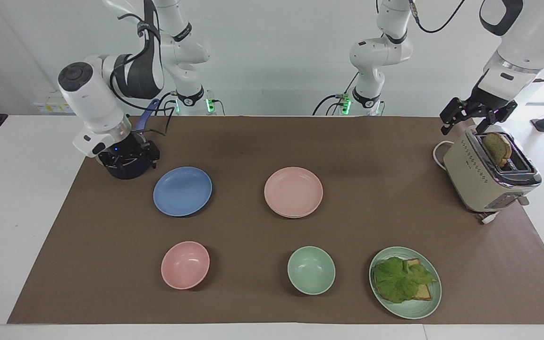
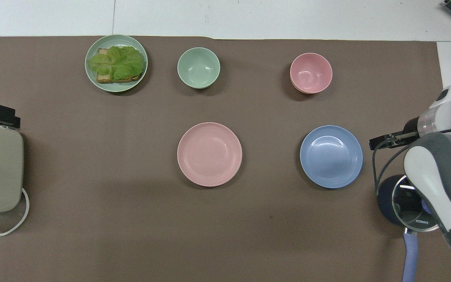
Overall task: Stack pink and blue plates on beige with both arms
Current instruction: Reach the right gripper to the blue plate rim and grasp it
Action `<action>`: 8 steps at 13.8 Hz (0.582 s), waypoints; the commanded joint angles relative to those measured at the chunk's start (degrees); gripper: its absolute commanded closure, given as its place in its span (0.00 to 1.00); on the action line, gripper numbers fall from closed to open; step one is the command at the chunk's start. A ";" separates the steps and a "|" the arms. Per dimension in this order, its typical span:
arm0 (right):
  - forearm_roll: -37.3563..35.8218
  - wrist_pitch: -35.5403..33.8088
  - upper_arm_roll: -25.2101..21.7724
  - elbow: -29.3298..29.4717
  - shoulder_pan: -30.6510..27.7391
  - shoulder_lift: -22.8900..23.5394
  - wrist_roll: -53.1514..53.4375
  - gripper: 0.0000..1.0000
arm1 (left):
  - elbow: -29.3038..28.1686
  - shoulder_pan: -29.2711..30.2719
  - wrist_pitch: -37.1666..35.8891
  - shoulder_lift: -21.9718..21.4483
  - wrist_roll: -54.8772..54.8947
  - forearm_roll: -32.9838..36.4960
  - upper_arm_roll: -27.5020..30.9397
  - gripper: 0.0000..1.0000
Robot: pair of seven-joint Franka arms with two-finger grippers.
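Blue plate (image 2: 331, 156), saucepan (image 2: 390, 199) at its four o'clock seen overhead, risks a knock if the spread right gripper (image 1: 128, 159) snags that pan; spread left gripper (image 1: 471, 118) waits over the toaster (image 1: 487, 182).

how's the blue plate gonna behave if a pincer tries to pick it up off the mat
The blue plate looks rigid and probably light, so it should not flex. It lies flat on the brown mat with only a low rim, so a grip likely has to catch that edge. Pinched at one side, its glossy surface may still slip and tilt.

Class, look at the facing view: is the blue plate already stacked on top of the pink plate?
No, the blue plate lies alone on the brown mat, apart from the pink plate.
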 commanded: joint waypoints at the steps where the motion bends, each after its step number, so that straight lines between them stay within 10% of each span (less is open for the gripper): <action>1: -0.35 6.44 0.54 -5.22 -0.75 1.34 -1.82 0.00 | -0.19 -0.16 -0.78 -0.29 0.02 0.66 0.05 0.00; 8: 0.00 13.58 0.54 -8.66 -2.06 6.97 -3.49 0.00 | -0.28 -0.07 -0.78 -0.29 0.02 0.74 0.05 0.00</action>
